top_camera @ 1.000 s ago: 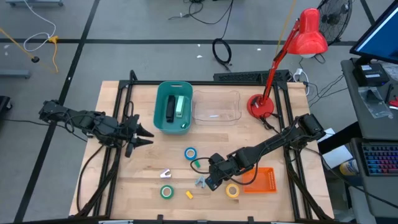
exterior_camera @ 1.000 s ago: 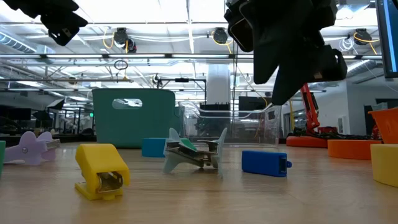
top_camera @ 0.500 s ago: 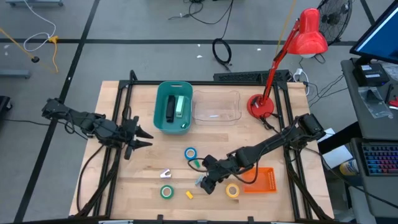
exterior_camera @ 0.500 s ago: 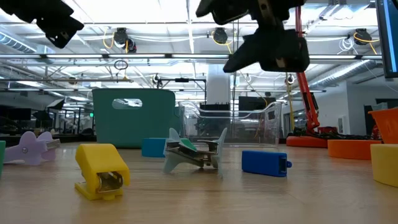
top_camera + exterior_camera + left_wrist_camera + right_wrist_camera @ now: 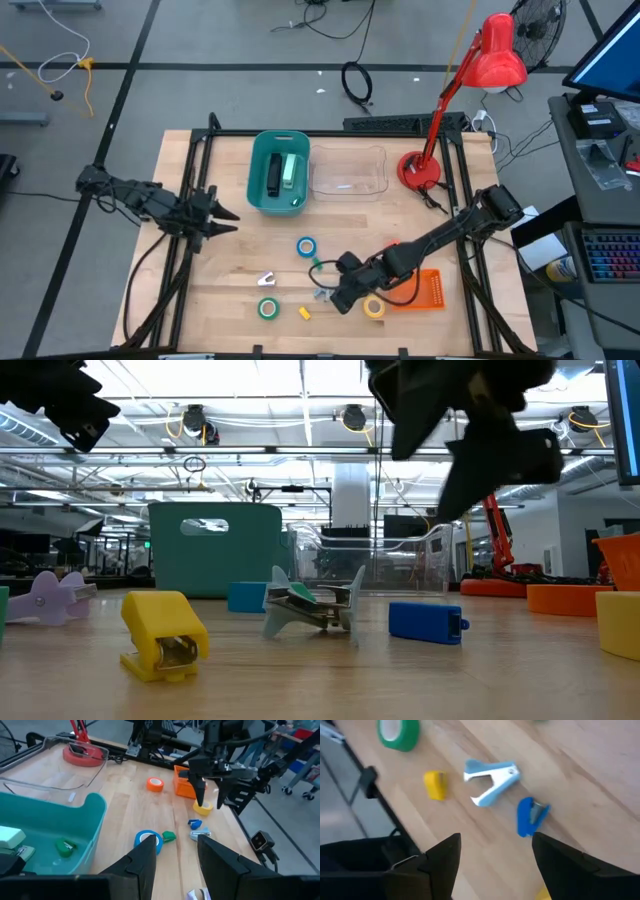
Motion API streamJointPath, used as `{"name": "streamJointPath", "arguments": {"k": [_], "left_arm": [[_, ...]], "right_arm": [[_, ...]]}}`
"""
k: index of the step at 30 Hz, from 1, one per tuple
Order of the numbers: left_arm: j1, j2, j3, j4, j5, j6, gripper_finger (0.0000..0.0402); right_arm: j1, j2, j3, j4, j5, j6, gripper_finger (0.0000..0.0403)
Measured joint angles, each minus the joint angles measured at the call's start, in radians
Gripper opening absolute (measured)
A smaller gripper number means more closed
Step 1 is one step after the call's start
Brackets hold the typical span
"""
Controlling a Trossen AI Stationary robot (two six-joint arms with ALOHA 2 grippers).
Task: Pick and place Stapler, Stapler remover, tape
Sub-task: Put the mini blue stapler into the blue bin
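Pale-blue staple remover [image 5: 492, 777] lies on the surface [image 5: 230, 270] between a small yellow stapler [image 5: 435, 784] and a small blue stapler [image 5: 531, 815]. Not yet gripped.

Right pincer [image 5: 492, 855] hangs above it, fingers spread, nothing between them. I judge this your next pick.

Left pincer [image 5: 222, 217] waits beside the teal bin [image 5: 256, 190], fingers apart and empty.

Done so far:
- two full-size staplers sit in the bin, one black [image 5: 274, 176], one pale green [image 5: 291, 170]
- one small green piece [image 5: 65, 846] is in there too; you cannot tell what it is

Left on the surface:
- four tape rolls: green [image 5: 267, 308], blue [image 5: 307, 246], yellow [image 5: 374, 307], orange-red [image 5: 155, 784]
- two removers: the pale-blue one and a whitish one [image 5: 267, 281]
- two small staplers: the yellow and the blue
- one small green item [image 5: 169, 836] just beside the blue roll

By my reading you are early on: most pieces are still out.
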State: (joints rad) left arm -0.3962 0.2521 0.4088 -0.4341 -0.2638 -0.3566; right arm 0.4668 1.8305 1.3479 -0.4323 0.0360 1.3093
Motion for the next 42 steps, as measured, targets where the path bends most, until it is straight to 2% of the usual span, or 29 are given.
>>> {"name": "streamJointPath", "arguments": {"k": [10, 16, 24, 31, 42], "left_arm": [[0.0, -0.025, 0.0, -0.012, 0.0, 0.004, 0.0145], [0.0, -0.025, 0.0, -0.012, 0.0, 0.003, 0.0145], [0.0, -0.024, 0.0, -0.012, 0.0, -0.012, 0.0145], [0.0, -0.023, 0.0, -0.016, -0.001, -0.019, 0.0145], [0.0, -0.023, 0.0, -0.028, -0.001, -0.032, 0.0145]], "right_arm": [[0.0, 0.0, -0.075, 0.016, 0.014, 0.079, 0.0238], [0.0, 0.002, -0.096, 0.098, -0.009, 0.081, 0.0238], [-0.001, 0.087, -0.072, 0.151, -0.059, 0.11, 0.0238], [0.0, 0.105, -0.048, 0.07, -0.041, 0.102, 0.0238], [-0.011, 0.105, -0.047, 0.073, -0.041, 0.101, 0.0238]]}}
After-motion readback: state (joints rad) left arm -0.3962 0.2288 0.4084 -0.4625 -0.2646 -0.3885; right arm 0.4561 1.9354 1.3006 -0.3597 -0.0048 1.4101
